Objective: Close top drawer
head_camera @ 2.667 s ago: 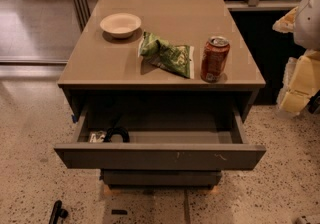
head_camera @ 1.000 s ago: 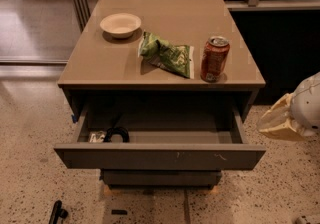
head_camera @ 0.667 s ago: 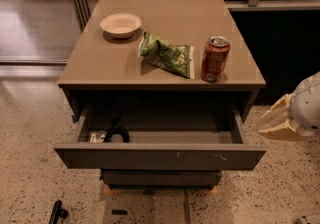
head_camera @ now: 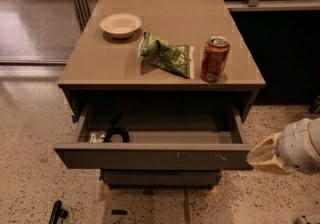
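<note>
The drawer [head_camera: 150, 157] stands pulled well out from under the surface [head_camera: 95, 70], its scratched front far forward of the cabinet face. None of the closing is done, and the whole push back remains.

The gripper [head_camera: 264, 157] hangs just beside the drawer's right front corner, level with the front. It may be touching the corner, but contact is hard to confirm, and it is clenched. It carries nothing that shows.

Inside the drawer, at its left, a black cable [head_camera: 116, 134] lies low, below the rim. It should not catch as the drawer slides in. Behind and above the drawer, a bowl [head_camera: 120, 24], a bag [head_camera: 166, 54] and a can [head_camera: 215, 59] sit on the surface, out of the drawer's path.

The floor [head_camera: 30, 133] ahead of the drawer and to its right gives room to swing. The gripper is off to the side of the front, not before it. It probably has to come round ahead of the front, since a shove at the corner alone could skew the drawer on its runners.
</note>
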Tool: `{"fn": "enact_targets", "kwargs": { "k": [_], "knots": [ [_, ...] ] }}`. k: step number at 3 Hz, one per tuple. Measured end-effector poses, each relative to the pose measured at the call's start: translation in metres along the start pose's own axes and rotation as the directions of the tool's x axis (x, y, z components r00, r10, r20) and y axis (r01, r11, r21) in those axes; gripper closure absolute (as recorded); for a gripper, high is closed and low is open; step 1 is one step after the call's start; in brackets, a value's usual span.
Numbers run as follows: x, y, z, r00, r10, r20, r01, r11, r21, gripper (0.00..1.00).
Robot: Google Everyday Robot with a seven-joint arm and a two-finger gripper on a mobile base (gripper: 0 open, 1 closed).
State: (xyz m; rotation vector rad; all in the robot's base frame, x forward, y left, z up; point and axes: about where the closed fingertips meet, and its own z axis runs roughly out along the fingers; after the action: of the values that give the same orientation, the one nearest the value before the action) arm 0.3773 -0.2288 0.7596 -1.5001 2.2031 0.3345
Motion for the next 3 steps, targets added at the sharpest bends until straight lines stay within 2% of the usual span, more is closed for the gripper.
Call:
{"fn": "enact_targets", "kwargs": {
  "k": [1,3],
  "knots": [
    [0.0294,0.0298,0.0589,0.997,0.037,0.072,-0.030,0.9943,-0.102,1.00],
    [0.0309,0.0313,0.0618,0.997,0.036,0.071,-0.028,0.9934,-0.111,1.00]
  ]
}}
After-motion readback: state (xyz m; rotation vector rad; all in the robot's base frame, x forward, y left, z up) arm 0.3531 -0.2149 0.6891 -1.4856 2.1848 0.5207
